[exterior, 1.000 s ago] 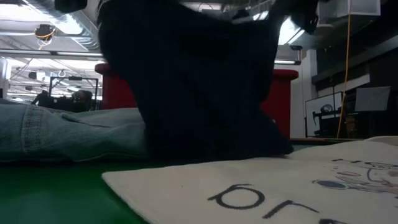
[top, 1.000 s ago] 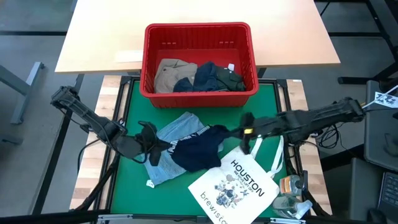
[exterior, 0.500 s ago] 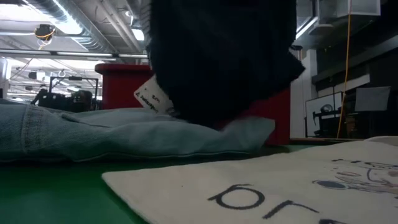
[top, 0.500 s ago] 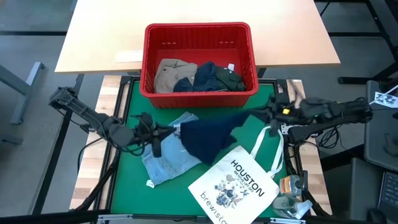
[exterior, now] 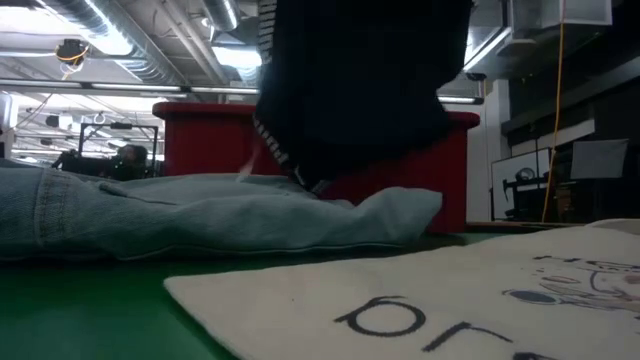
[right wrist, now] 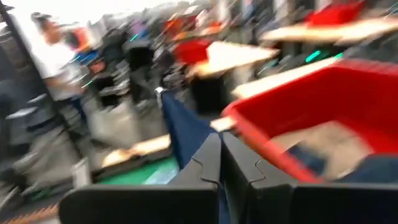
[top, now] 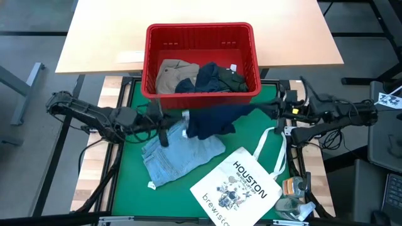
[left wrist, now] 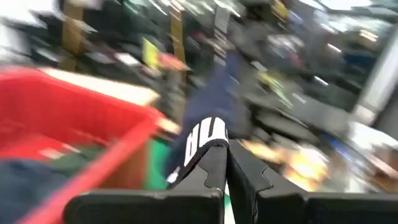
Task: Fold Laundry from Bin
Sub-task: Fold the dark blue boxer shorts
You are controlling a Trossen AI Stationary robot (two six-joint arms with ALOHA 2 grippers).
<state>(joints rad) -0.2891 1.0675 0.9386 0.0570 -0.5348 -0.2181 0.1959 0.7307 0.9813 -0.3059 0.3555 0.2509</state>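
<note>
A navy garment (top: 212, 120) hangs stretched between my two grippers, just in front of the red bin (top: 152, 63); in the low view the navy garment (exterior: 360, 90) hangs above the mat. My left gripper (top: 178, 117) is shut on its left end, my right gripper (top: 266, 112) on its right end. Light blue denim (top: 179, 154) lies flat on the green mat (top: 135, 107), partly under the navy one. Khaki, navy and dark green garments (top: 201, 76) lie in the bin. My left gripper pinches the navy garment's end with the white lettering (left wrist: 202, 142) between its two shut fingers (left wrist: 211, 171), coming level from the table's left. The cloth runs away from the fingertips, lifted. How many layers, I cannot tell. My right gripper pinches the opposite end of the navy garment (right wrist: 186, 134) between its two shut fingers (right wrist: 210, 163), level from the table's right. The cloth stretches away from the fingertips toward the other arm and sags in the middle (top: 210, 129), clear of the mat.
A white tote bag printed "HOUSTON" (top: 237, 187) lies at the mat's near right, its handles (top: 276, 150) under my right arm. Small items (top: 294, 191) sit at the near right corner. A wooden table (top: 94, 37) stands behind the bin.
Both grippers have risen and gone toward the bin, the right one also toward the table's right edge. The navy garment, which lay bunched on the denim, is lifted clear of it and drawn out between them. My left gripper has rolled.
</note>
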